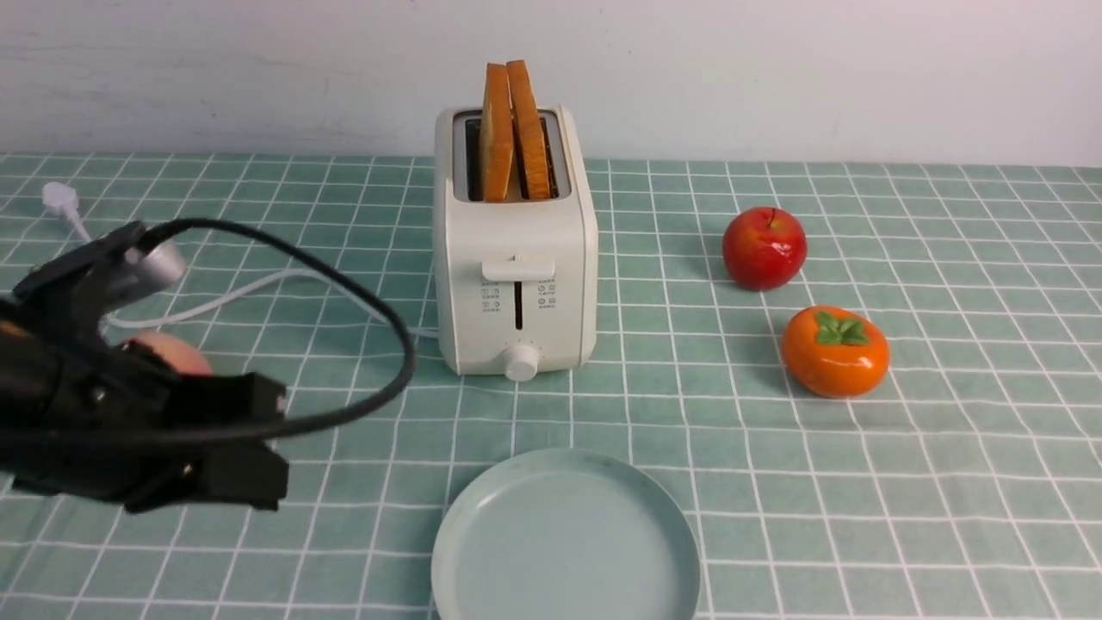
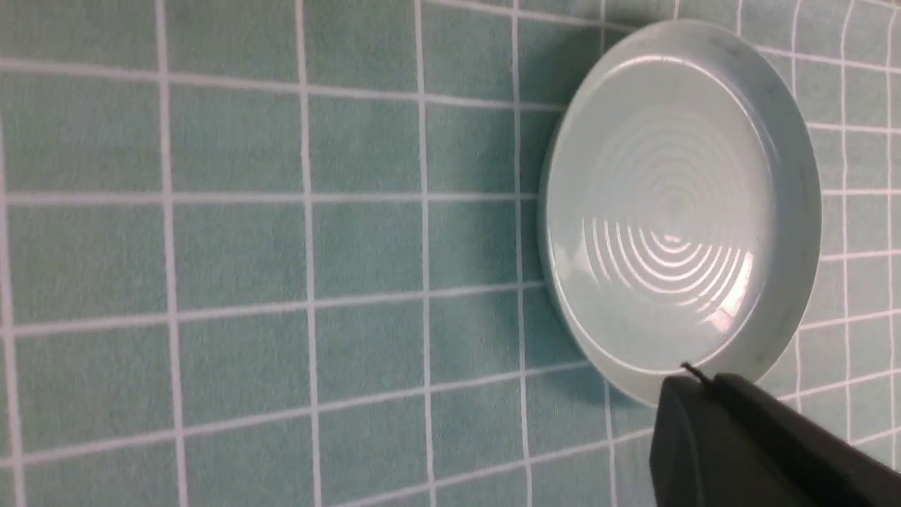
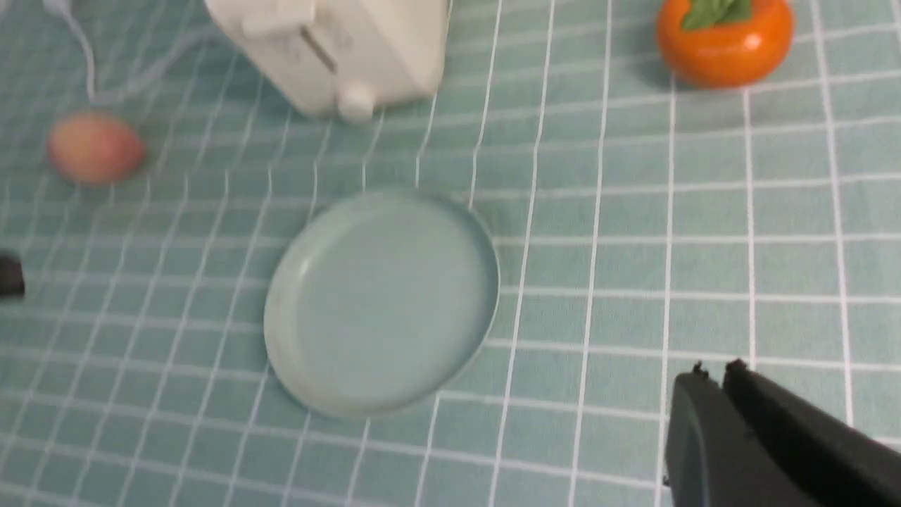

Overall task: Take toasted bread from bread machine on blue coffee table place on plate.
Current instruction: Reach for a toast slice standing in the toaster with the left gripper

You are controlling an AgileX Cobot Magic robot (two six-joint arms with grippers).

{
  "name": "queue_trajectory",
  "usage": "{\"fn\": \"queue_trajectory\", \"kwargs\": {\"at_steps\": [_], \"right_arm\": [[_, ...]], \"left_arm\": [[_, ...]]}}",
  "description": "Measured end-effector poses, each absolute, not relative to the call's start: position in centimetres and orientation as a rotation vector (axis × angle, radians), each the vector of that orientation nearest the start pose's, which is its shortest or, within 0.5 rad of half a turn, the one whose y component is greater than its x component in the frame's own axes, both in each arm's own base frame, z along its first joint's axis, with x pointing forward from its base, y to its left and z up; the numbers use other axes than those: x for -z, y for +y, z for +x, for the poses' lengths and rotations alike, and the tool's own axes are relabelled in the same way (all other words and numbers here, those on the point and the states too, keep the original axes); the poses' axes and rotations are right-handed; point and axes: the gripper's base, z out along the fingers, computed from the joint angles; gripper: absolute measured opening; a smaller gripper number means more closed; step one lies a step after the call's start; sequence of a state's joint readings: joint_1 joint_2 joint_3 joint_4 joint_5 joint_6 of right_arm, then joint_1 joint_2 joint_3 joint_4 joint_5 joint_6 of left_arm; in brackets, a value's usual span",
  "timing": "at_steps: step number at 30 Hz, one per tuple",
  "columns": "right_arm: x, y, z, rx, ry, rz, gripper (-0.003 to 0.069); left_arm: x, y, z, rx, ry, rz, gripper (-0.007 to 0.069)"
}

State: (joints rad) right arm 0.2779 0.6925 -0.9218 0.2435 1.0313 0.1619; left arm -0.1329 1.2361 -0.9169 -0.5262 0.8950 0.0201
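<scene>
Fingers (image 2: 711,405) of the left arm shut, plate (image 1: 566,542) rim (2 toast slices (image 1: 516,129) in toaster (image 1: 519,250)) uncovered.

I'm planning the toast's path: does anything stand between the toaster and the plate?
Nothing visible stands between the toaster and the plate; only bare cloth separates them.

Glossy plate (image 1: 566,538), checked cloth (image 1: 671,448).
</scene>
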Motion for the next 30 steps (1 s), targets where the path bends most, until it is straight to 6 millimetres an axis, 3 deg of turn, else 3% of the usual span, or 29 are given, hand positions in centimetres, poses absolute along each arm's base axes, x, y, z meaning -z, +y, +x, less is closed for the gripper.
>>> {"fn": "queue_trajectory", "kwargs": {"at_steps": [7,14,16,17,20,21,22,26,30], "right_arm": [[-35.5,5.3,10.9,-0.525,2.394,-0.134,0.0041],[-34.6,5.4,11.1,-0.523,2.411,-0.13,0.0047],[-34.4,5.4,11.1,-0.525,2.412,-0.128,0.0048],[-34.2,5.4,11.2,-0.526,2.41,-0.124,0.005],[-33.9,5.5,11.3,-0.533,2.408,-0.118,0.0052],[-33.9,5.5,11.4,-0.539,2.398,-0.112,0.0053],[-33.8,5.5,11.4,-0.539,2.398,-0.112,0.0053],[-34.0,5.5,11.6,-0.545,2.366,-0.103,0.0055],[-34.0,5.6,11.7,-0.546,2.354,-0.099,0.0059]], "left_arm": [[-31.9,-10.7,28.7,0.631,2.619,-0.024,-0.0014],[-34.3,-12.5,35.0,0.623,2.462,0.045,-0.0013],[-34.1,-12.8,36.2,0.611,2.44,0.072,-0.0005],[-34.2,-13.2,37.6,0.6,2.403,0.109,0.0027],[-33.7,-13.6,39.4,0.594,2.369,0.13,0.01],[-33.2,-14.0,40.5,0.59,2.343,0.137,0.0171],[-33.3,-14.0,40.7,0.59,2.336,0.139,0.018],[-31.3,-14.6,43.2,0.595,2.282,0.121,0.039],[-30.5,-14.9,44.1,0.597,2.249,0.125,0.0485]]}}
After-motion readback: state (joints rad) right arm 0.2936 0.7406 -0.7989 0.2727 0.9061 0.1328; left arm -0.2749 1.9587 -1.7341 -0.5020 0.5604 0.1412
